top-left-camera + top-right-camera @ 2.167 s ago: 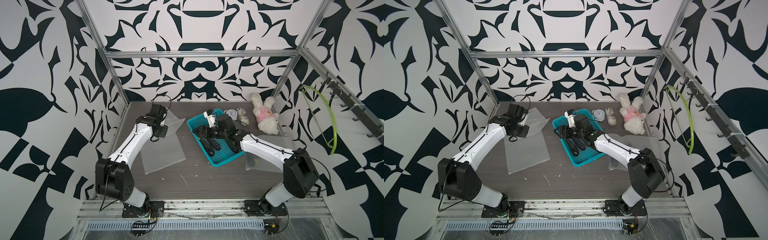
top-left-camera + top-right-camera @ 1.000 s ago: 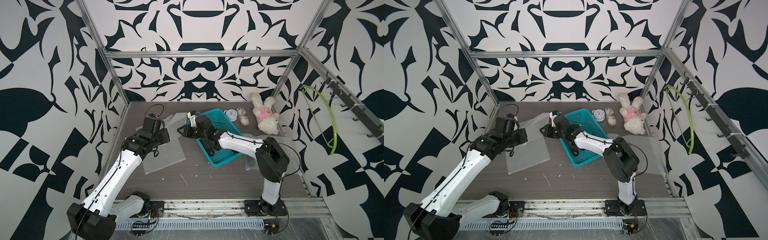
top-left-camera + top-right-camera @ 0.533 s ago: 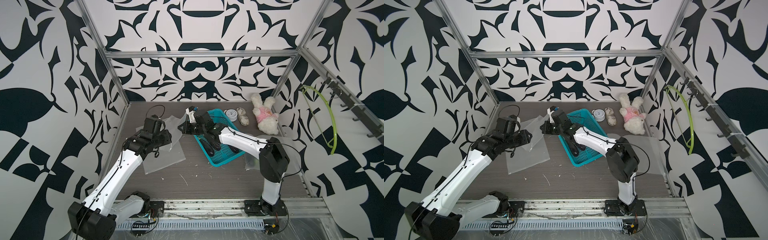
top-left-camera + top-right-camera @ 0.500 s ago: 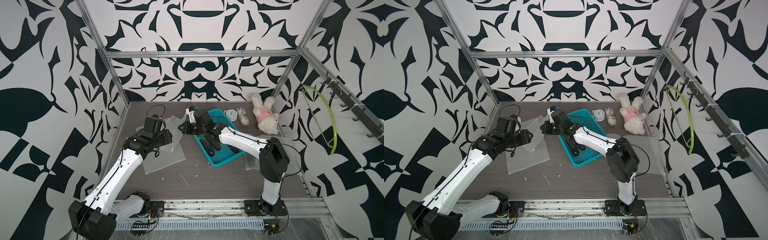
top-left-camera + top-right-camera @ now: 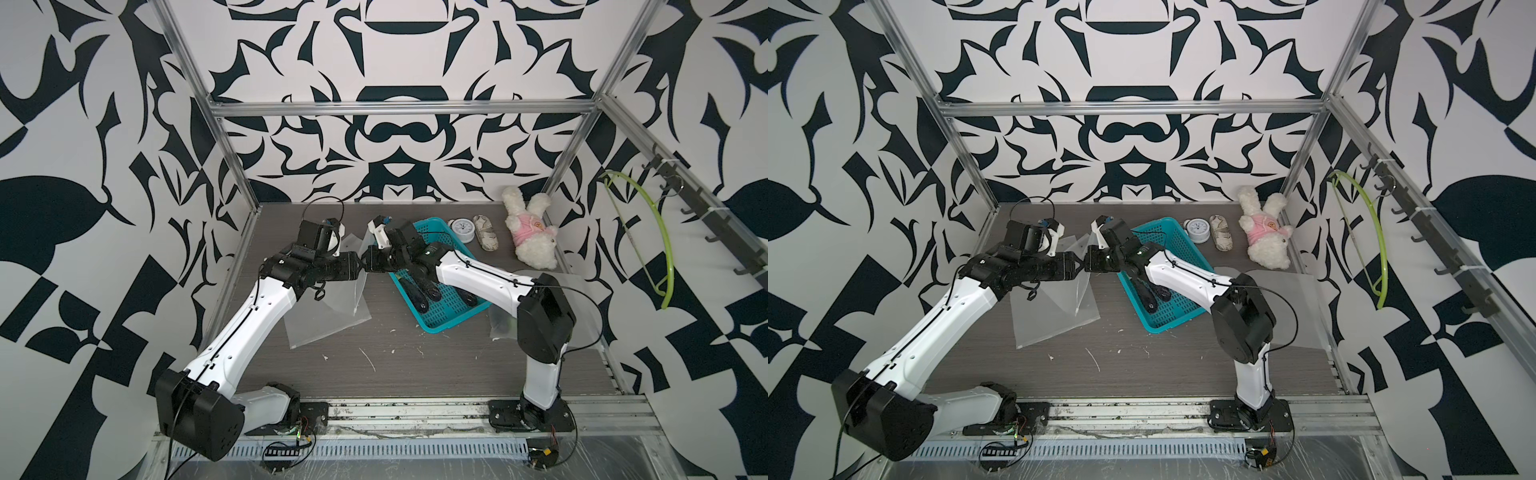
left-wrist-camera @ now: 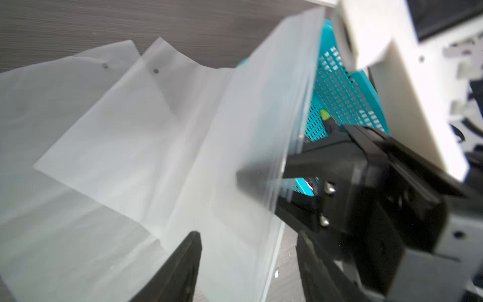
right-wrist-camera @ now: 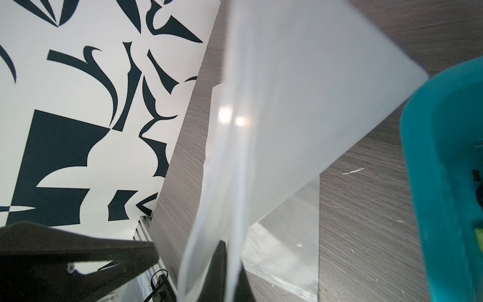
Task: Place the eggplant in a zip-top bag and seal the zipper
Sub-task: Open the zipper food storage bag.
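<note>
A translucent zip-top bag (image 5: 348, 286) hangs lifted off the table, and its top edge is pinched in my right gripper (image 5: 369, 266), which is shut on it. The right wrist view shows the bag (image 7: 287, 104) running down into the closed right gripper (image 7: 226, 264). My left gripper (image 5: 360, 269) stands open right against the right one. In the left wrist view the bag (image 6: 209, 157) passes between the spread fingers of the left gripper (image 6: 251, 251) without being held. Dark eggplants (image 5: 420, 291) lie in the teal basket (image 5: 436, 226), also seen in a top view as eggplants (image 5: 1144, 297).
Another bag (image 5: 328, 324) lies flat under the lifted one, and one more bag (image 5: 505, 320) sits under the right arm. Along the back stand a small clock (image 5: 461, 228), a bundled cloth item (image 5: 485, 237) and a plush rabbit (image 5: 528, 232). A green hanger (image 5: 648, 245) hangs on the right wall.
My left gripper has opened and let go of the bag, staying close beside the right gripper. The right gripper has closed on the bag's edge and now carries it alone.
</note>
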